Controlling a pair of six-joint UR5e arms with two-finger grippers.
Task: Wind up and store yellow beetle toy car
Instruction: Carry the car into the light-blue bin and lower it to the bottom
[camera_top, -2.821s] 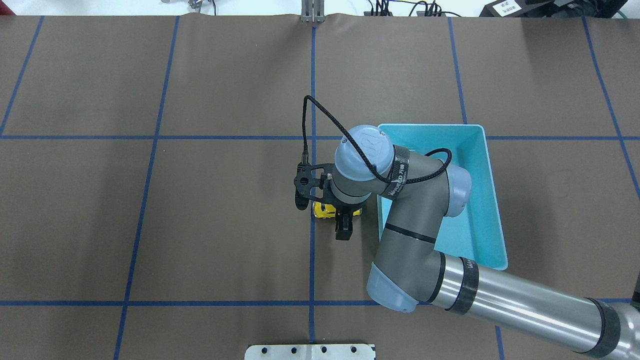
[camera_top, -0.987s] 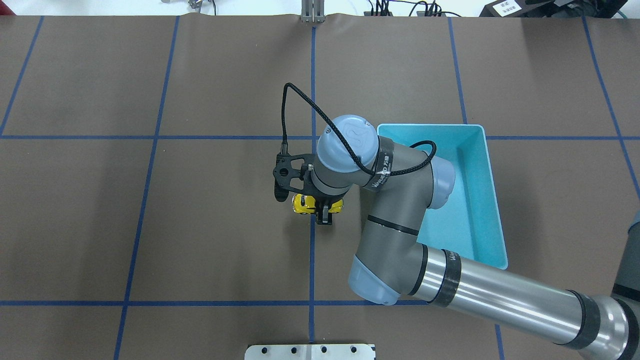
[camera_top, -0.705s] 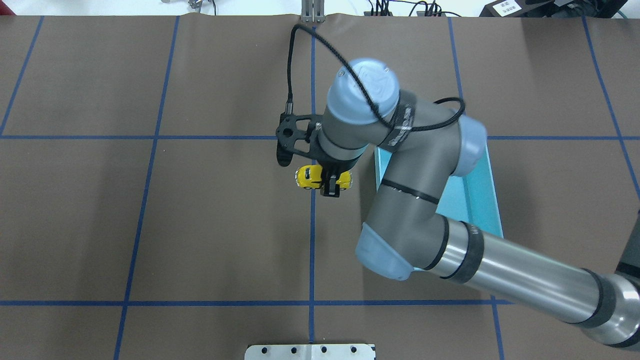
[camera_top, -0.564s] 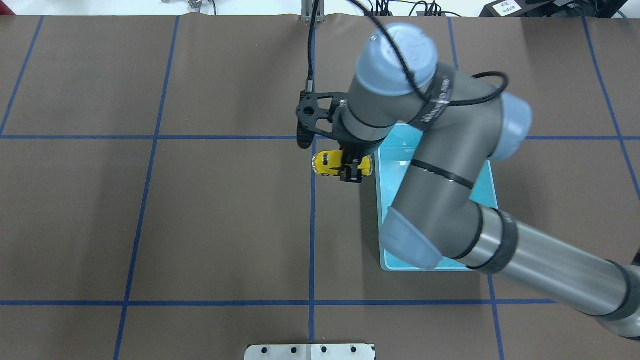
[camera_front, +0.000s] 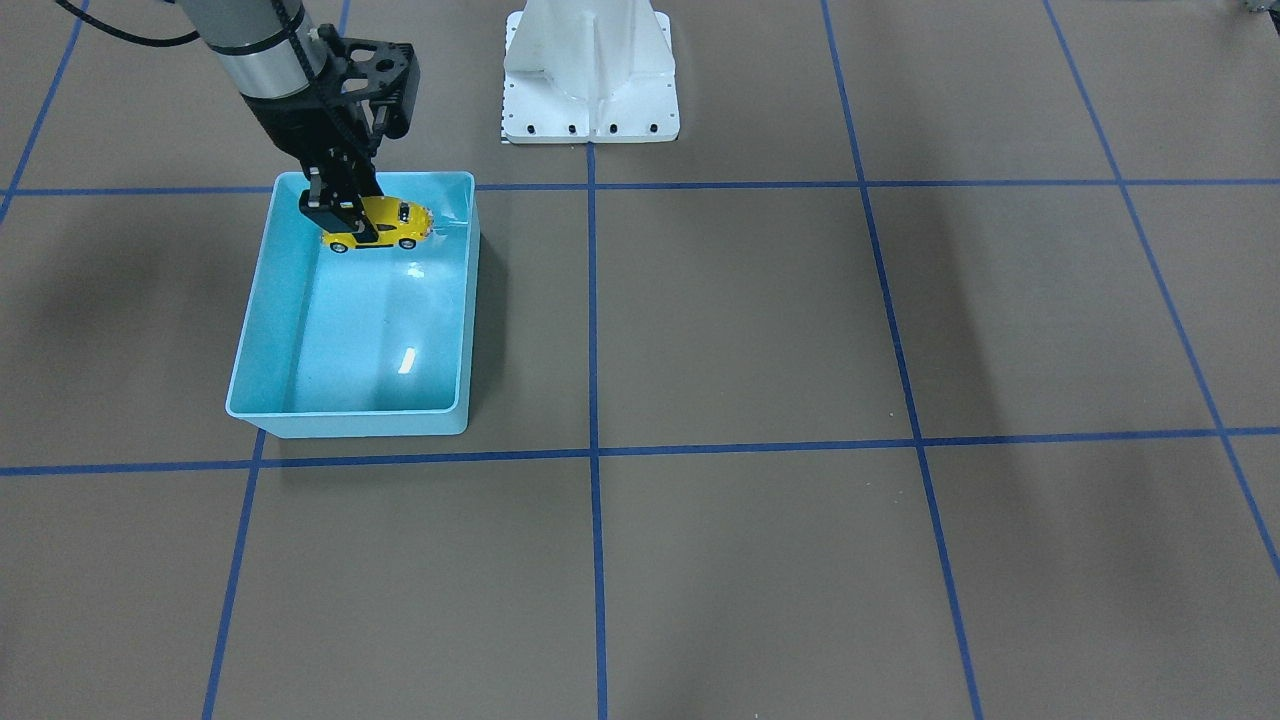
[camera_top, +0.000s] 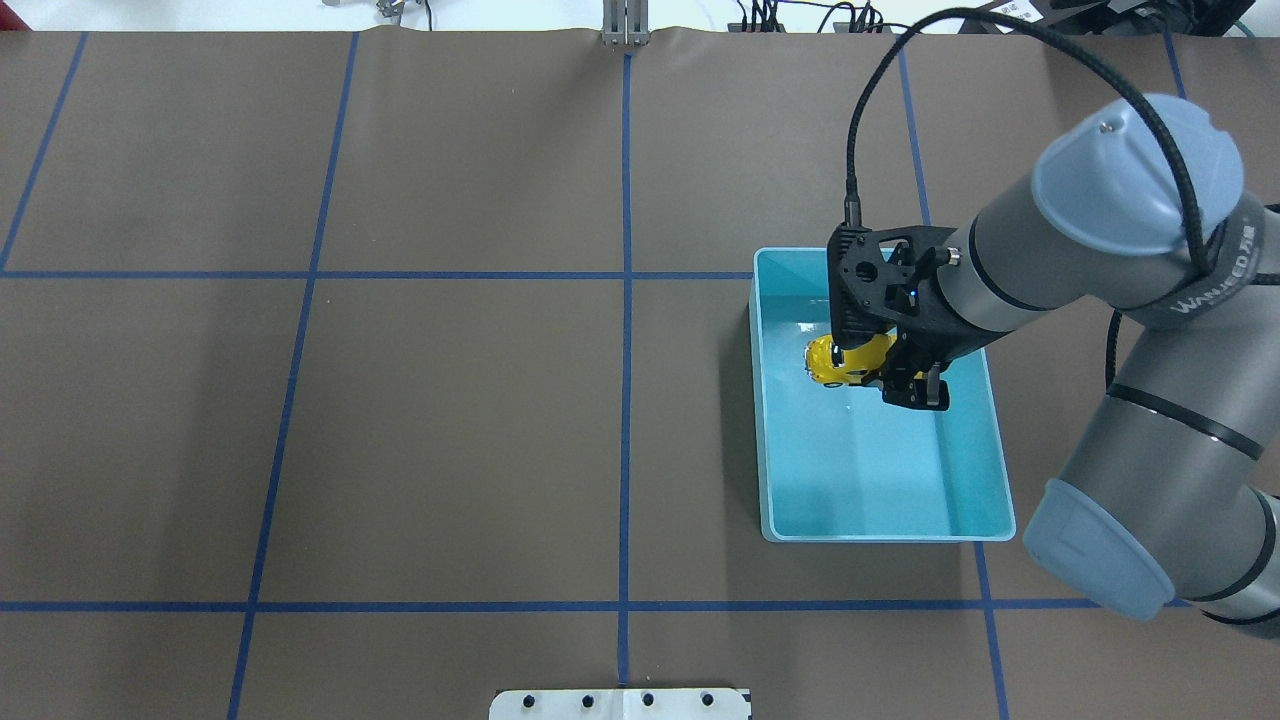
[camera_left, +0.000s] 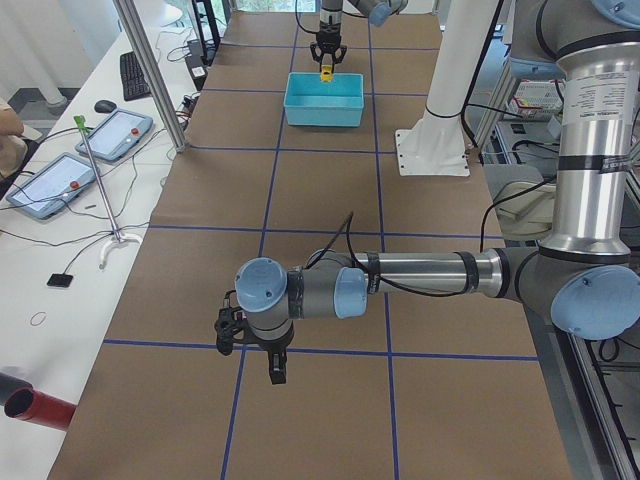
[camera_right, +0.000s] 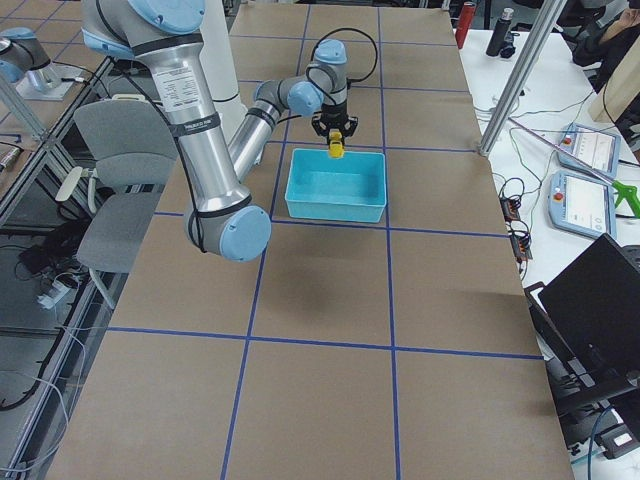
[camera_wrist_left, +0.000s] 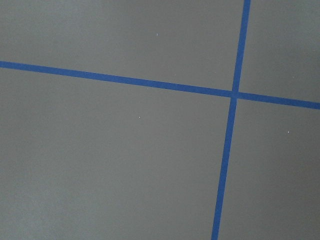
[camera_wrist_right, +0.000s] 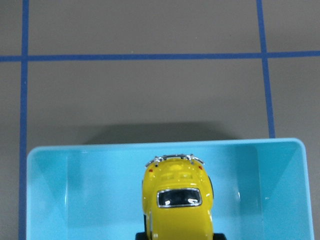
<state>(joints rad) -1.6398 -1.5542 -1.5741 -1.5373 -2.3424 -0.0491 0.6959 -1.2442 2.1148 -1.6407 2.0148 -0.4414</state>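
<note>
Moved: the small glossy yellow beetle toy car (camera_top: 843, 362), carried from the brown table mat (camera_top: 400, 420) to over the light-blue plastic bin (camera_top: 888, 536). Clamped by the right gripper (camera_front: 347, 213); winding unverifiable, release pending. State of the left gripper (camera_left: 275, 370): empty; whether open or closed, cannot tell.

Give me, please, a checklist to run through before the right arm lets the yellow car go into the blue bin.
1. Car within the bin's outline: ok. The yellow beetle toy car hangs over the light-blue bin.
2. Grip: ok. The right claw is shut on the car.
3. Drop height: cannot tell. The side views suggest that the car is above the rim.
4. Other arm out of the way: ok. The left claw is far down the table.
5. Spring wound: cannot tell.
</note>
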